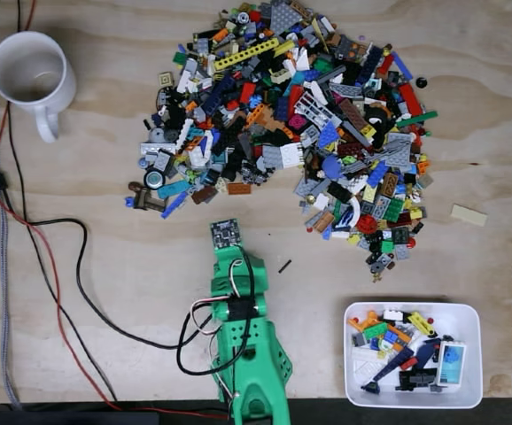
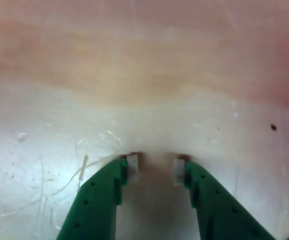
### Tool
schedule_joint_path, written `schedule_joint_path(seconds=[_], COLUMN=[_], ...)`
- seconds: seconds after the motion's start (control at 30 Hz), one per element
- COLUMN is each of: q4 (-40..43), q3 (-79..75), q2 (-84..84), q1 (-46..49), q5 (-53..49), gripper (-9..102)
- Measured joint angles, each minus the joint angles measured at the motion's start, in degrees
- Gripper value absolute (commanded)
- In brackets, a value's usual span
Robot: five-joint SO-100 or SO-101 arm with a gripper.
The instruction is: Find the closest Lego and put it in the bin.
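A big heap of mixed Lego [image 1: 300, 124] covers the upper middle of the wooden table in the fixed view. A small black piece [image 1: 284, 266] lies alone below the heap, just right of my green arm [image 1: 238, 305]. The bin [image 1: 469, 394], a white tray at the lower right, holds several pieces. In the wrist view my gripper [image 2: 155, 169] is open, its green fingers [image 2: 102, 200] with pale pads close above bare wood and nothing between them. In the fixed view the wrist board hides the fingertips.
A white mug [image 1: 31, 75] stands at the upper left. Black and red cables [image 1: 52, 266] run down the left side and loop toward the arm. A single tan plate [image 1: 469, 215] lies at the right. Bare wood lies between the arm and the heap.
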Motion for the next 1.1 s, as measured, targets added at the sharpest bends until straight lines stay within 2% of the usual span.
schedule_joint_path(seconds=[0.17,0.4,0.63,0.9,1.1], q4=[-18.37,-32.08,-35.86,-35.95,-36.47], q3=[-5.62,-16.61,-25.40,-29.36,-29.79], q2=[-16.70,-37.53,-50.80,-55.99,-56.60], q1=[-4.92,-9.05,-7.47,-5.27,-4.75], q5=[-1.14,-1.23,-4.39,-6.33,-8.53], gripper=[18,19,20,19,10])
